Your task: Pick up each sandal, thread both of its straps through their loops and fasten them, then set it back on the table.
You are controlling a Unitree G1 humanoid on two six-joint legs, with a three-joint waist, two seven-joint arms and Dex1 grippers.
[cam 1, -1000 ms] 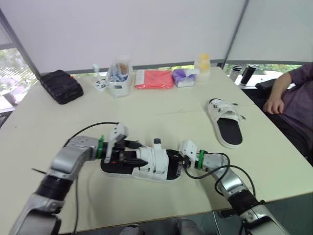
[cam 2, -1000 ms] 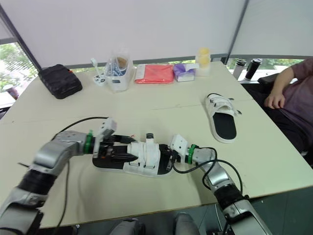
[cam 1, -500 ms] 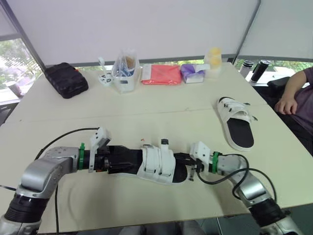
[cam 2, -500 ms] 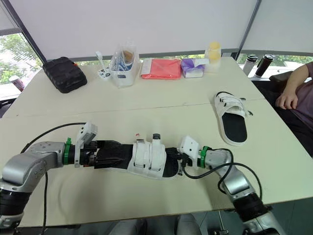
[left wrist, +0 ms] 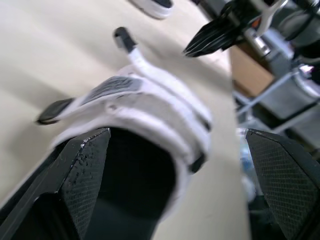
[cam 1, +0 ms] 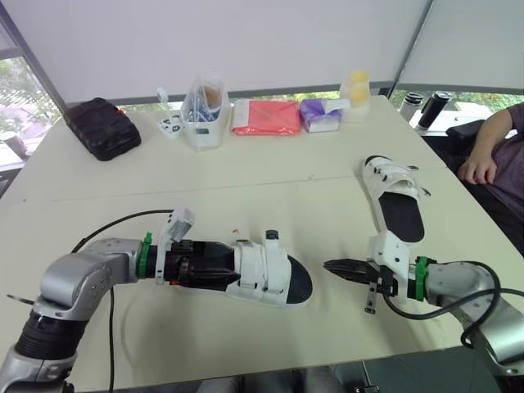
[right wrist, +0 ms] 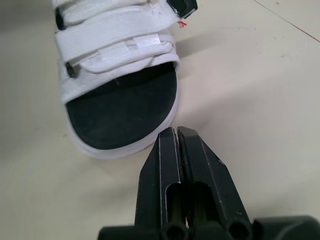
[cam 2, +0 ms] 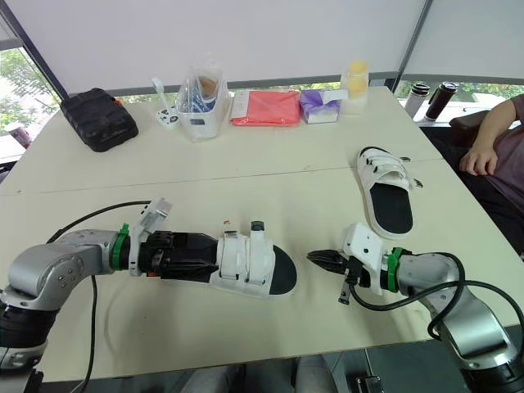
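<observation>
A white sandal (cam 1: pixel 262 274) with a black footbed lies flat on the table near the front, toe toward my right. Both straps cross its upper, and one black strap tip (cam 1: pixel 271 236) sticks up. My left gripper (cam 1: pixel 205 264) is open around the heel. In the left wrist view one finger (left wrist: pixel 82 170) lies against the sandal (left wrist: pixel 145 100) and the other (left wrist: pixel 282 175) stands apart from it. My right gripper (cam 1: pixel 329 265) is shut and empty, pointing at the toe (right wrist: pixel 117 105) from a short gap away. The second sandal (cam 1: pixel 395 201) lies further back on the right.
Along the far edge stand a black case (cam 1: pixel 102 135), a clear container (cam 1: pixel 203 115), a red pouch (cam 1: pixel 264 117), a purple pack (cam 1: pixel 321 115) and a yellow bottle (cam 1: pixel 356 86). A person's arm (cam 1: pixel 491 155) rests beside the table's right edge.
My right gripper has drawn back from the sandal's toe end to the right. The left gripper stays at the heel. The camera has shifted too.
</observation>
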